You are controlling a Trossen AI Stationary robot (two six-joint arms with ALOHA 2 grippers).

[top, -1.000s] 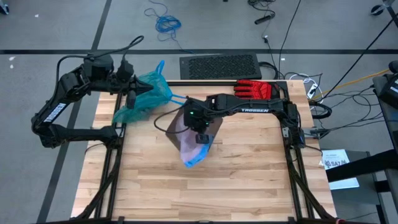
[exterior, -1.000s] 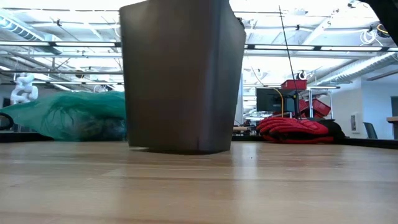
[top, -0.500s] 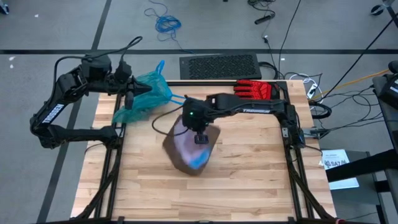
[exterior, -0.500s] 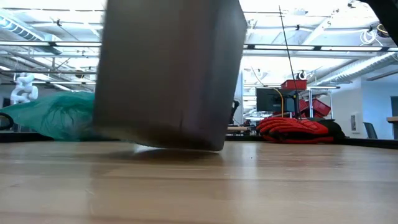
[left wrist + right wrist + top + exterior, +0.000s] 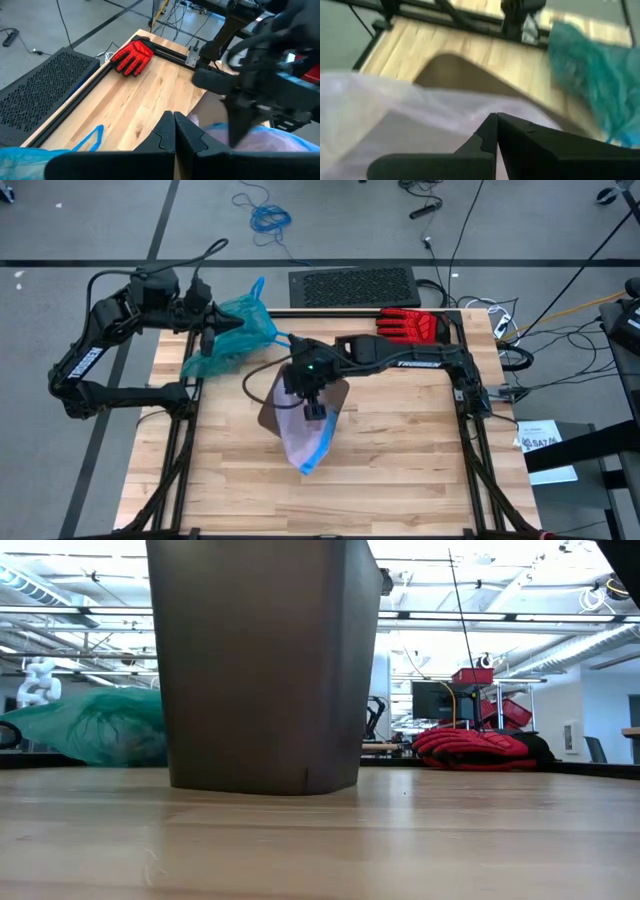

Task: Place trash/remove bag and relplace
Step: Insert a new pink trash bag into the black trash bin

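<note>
The teal bag lies bunched on the table's far left corner, and its blue drawstring trails on the wood. My left gripper is shut well above it with nothing showing between its fingers. A brown bin stands upright mid-table. A pale pink bag with a blue edge is draped over the bin, and my right gripper is shut on that bag over the bin. The trash is hidden. My right gripper pinches the pale pink bag's thin film between its shut fingers. The fingers slant down from the table's right side. One layer or several, I cannot tell. The film spreads slack over the bin's mouth, and its blue-edged end spills over the bin's near side.
A red-and-black glove lies at the table's far right. Beyond the far edge, a black mat and cables lie on the floor. The near half of the table is bare wood.
My right gripper has risen and drawn slightly toward the table's left, staying shut on the pale pink bag. The bin tipped as the gripper rose, then settled upright again. It now stands a little nearer and farther left. The bag's blue-edged end reaches farther toward the near edge.
</note>
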